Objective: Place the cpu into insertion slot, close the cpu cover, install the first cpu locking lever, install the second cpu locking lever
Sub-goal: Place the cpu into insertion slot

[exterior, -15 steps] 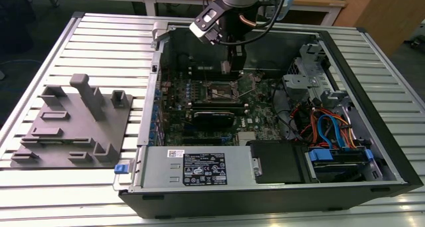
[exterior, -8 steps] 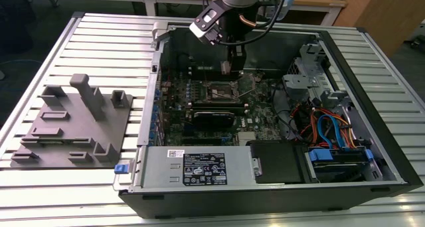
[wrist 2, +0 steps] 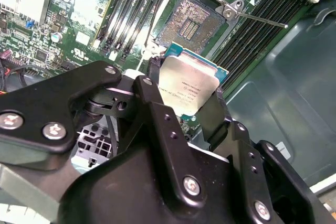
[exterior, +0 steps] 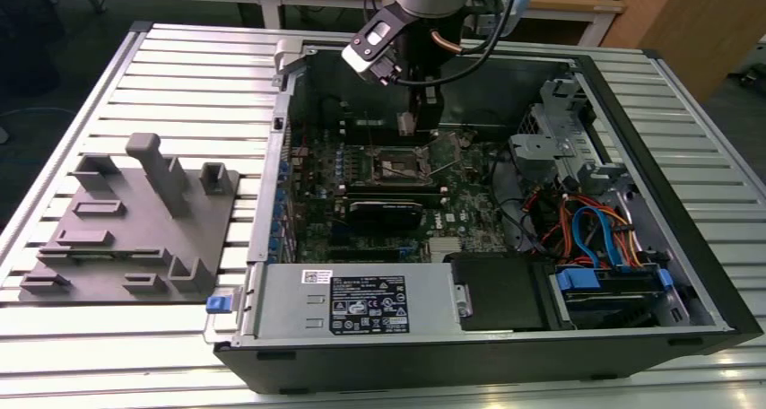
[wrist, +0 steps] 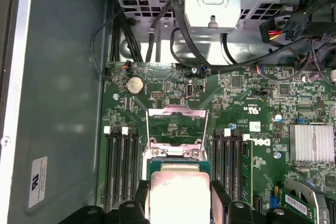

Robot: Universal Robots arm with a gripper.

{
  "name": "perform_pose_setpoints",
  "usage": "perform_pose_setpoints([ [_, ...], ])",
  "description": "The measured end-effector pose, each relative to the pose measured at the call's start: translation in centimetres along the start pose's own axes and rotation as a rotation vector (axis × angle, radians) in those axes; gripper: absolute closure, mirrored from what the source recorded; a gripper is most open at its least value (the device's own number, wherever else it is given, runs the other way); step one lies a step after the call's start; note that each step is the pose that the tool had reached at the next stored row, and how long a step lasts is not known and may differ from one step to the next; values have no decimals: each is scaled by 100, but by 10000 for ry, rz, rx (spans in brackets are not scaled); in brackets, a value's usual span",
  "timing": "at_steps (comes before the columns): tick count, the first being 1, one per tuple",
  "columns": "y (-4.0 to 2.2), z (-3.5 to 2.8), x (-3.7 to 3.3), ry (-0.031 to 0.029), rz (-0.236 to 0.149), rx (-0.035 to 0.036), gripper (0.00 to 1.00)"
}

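The fingers (wrist 2: 153,100) are clamped on the cpu (wrist 2: 189,85), one black finger pressed against each of two opposite edges. Its dull silver top faces the camera in both wrist views, with the green rim of the chip showing around it. The cpu is held in the air, clear of the board.

Just past the chip lies the insertion slot (wrist 2: 194,22), open, with its field of contacts bare and nothing seated in it. The cpu cover (wrist: 177,112) stands tipped up from the slot's far edge in the first wrist view, and the green board shows through its window. In the second wrist view a thin locking lever (wrist 2: 262,20) sticks out from a corner of the slot, unlatched and lying across the neighbouring memory slots (wrist 2: 252,32).

Further out on the motherboard (wrist: 236,103) sit a coin battery (wrist: 135,84) and a ribbed silver heat sink (wrist: 311,142).

In the exterior view the arm (exterior: 413,32) reaches down into the open computer case (exterior: 670,158), over the slot. The case lies on a slatted tabletop (exterior: 179,68). A grey moulded fixture (exterior: 132,230) rests on the tabletop beside the case, toward the exterior view's left.
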State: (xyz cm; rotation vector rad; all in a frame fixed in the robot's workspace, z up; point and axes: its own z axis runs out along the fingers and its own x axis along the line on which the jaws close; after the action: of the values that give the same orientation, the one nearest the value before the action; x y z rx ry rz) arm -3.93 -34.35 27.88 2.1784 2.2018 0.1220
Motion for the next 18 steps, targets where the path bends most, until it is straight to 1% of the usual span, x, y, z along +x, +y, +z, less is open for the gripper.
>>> perform_pose_setpoints([
  [18, 0, 0, 0, -2, -3, 0, 46],
])
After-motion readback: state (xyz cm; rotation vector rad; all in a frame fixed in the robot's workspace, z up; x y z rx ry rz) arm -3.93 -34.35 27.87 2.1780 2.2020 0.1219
